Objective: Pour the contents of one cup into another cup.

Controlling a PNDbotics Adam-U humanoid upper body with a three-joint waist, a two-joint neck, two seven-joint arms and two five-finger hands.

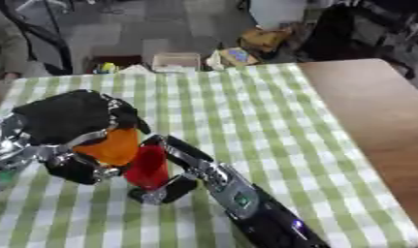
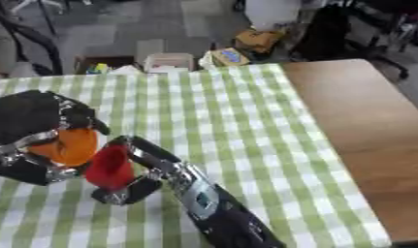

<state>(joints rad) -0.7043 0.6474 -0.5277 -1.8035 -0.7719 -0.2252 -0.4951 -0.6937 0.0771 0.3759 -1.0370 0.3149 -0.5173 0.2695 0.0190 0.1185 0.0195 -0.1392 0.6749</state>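
1. The orange cup point(image 1: 110, 147) is in the lower left of the frame. The left robot hand point(image 1: 72, 121) has its fingers curled round it and carries it above the surface point(image 1: 246, 106).
2. The orange cup is tilted. Its long axis leans down toward the right, so its mouth seems to point at the red cup point(image 1: 148, 167).
3. The red cup is held tilted just beside the orange one, to its right and a little lower. The two cups are touching or almost touching; which one I cannot tell.
4. The right robot hand point(image 1: 174, 181) comes in from the lower right and has its fingers closed round the red cup, near its base.
5. In my judgement the coming move depends on this relation: the orange rim must lie over the red opening, not beside it. The left robot hand does the tipping; the right one only steadies.
6. Whether anything is inside the cups cannot be seen.
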